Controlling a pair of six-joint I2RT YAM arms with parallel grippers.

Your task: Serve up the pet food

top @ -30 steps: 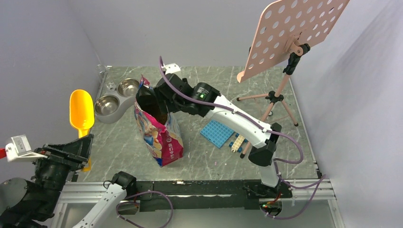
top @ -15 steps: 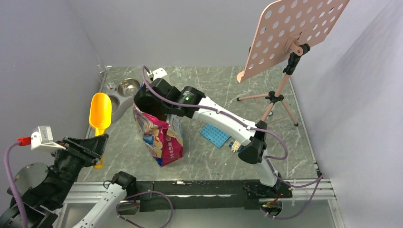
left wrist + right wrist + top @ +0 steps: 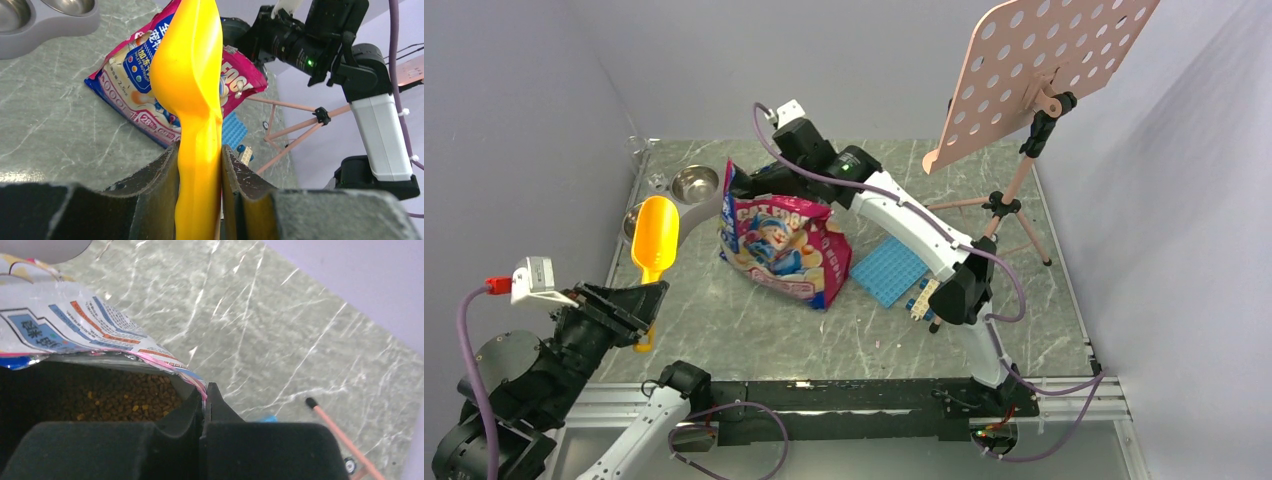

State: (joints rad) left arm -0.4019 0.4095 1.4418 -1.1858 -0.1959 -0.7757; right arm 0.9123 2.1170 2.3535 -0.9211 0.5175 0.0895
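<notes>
Left claw (image 3: 200,150) clamps the handle of the orange-yellow plastic scoop (image 3: 192,75), long axis pointing away from the bases. Just right of it, the glossy pink cartoon-printed pouch (image 3: 784,250) leans on the worktop (image 3: 724,330). Right claw (image 3: 204,400) is pinched shut on its rim, small dark-brown kibble pellets (image 3: 125,395) inside. Right arm is nearer the mouth.
</notes>
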